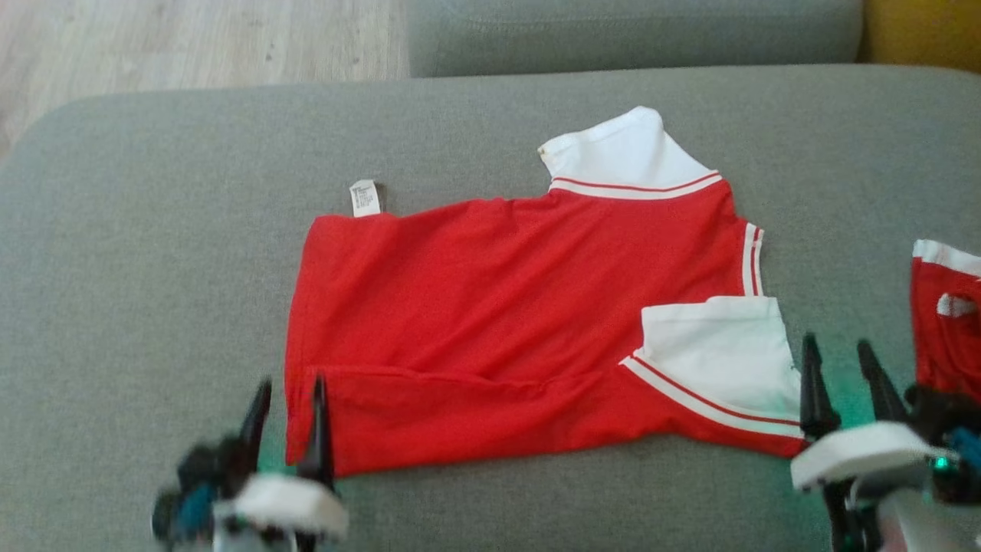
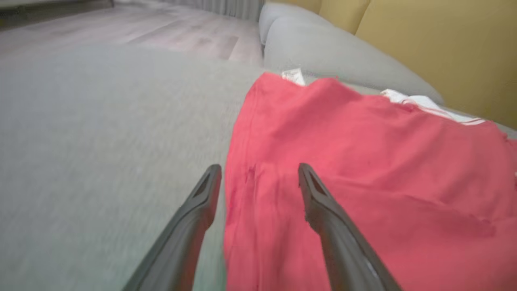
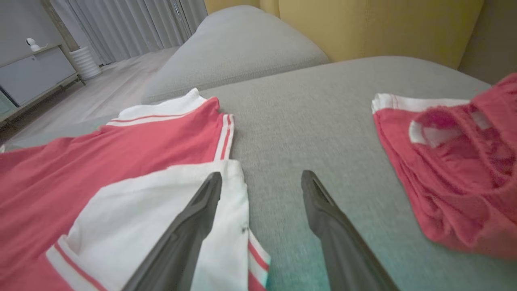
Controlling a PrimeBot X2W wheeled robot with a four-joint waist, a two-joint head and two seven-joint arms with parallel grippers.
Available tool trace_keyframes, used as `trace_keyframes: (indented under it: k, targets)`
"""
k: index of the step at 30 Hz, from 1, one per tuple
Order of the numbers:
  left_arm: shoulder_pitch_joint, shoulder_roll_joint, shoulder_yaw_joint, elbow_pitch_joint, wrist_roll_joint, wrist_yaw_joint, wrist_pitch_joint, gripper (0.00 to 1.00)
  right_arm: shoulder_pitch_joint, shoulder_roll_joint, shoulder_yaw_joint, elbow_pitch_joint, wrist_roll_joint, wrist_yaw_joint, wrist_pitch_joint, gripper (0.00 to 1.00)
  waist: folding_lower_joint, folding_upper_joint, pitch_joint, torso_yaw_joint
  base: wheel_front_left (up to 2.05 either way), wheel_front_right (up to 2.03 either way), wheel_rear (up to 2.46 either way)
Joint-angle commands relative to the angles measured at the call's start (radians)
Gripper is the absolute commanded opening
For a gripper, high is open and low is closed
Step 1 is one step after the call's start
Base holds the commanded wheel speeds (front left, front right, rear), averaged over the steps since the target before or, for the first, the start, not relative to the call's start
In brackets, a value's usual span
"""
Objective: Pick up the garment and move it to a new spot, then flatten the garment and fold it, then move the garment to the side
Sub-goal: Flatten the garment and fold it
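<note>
The garment (image 1: 498, 307) is a red shirt with white sleeves and striped trim, lying mostly flat on the grey cushion (image 1: 153, 268), with its near long edge folded over. My left gripper (image 1: 291, 383) is open at the garment's near left corner. In the left wrist view its fingers (image 2: 259, 167) straddle the red hem (image 2: 363, 161) without holding it. My right gripper (image 1: 837, 343) is open beside the near white sleeve. In the right wrist view (image 3: 262, 174) one finger hangs over the sleeve's edge (image 3: 121, 194) and the other over bare cushion.
A second red and white garment (image 1: 946, 322) lies bunched at the cushion's right edge, close to my right gripper (image 3: 452, 173). Another grey cushion (image 1: 628, 31) and yellow backrest (image 3: 363, 28) stand behind. Wooden floor (image 1: 191, 38) lies beyond the far left.
</note>
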Motion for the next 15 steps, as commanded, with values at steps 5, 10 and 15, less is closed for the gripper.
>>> trace_keyframes:
  k: [5,10,15]
  targets:
    - [-0.288,0.088,0.017,0.058,0.045,-0.04,0.012,1.0,-0.116,-0.021,0.04,-0.059,-0.017,-0.001,0.005,1.0,0.0,0.0,0.067,0.008,0.0,0.0,0.0]
    - [-0.559,0.193,-0.054,0.186,0.042,-0.072,0.196,1.0,-0.216,-0.028,0.097,-0.064,-0.017,-0.001,0.016,1.0,0.0,0.0,0.145,-0.007,0.0,0.0,0.0]
    - [-0.663,0.242,-0.138,0.261,-0.044,-0.075,0.306,1.0,-0.277,-0.034,0.14,-0.048,-0.007,-0.001,0.011,1.0,0.0,0.0,0.197,-0.03,0.0,0.0,0.0]
